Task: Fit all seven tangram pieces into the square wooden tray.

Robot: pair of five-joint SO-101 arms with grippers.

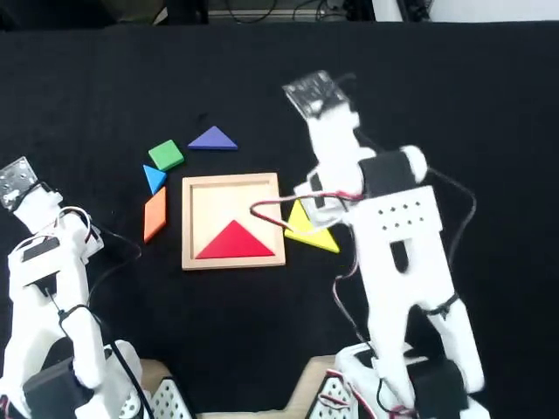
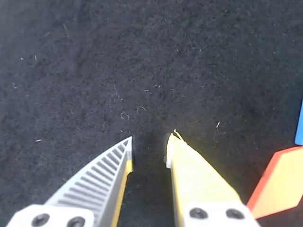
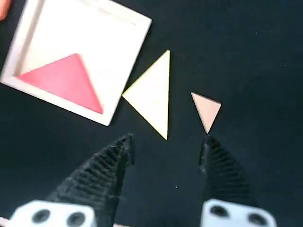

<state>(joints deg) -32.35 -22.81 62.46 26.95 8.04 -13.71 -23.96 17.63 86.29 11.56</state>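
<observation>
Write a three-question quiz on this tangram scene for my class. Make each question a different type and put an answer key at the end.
1. Multiple choice: which piece lies inside the wooden tray?
A. green square
B. red triangle
C. orange parallelogram

2. True or false: the yellow triangle lies outside the tray, beside it.

3. Fill in the blank: the right gripper hangs above the table holding nothing, and its jaws stand ____.

Key: 1 B; 2 true; 3 open.
</observation>
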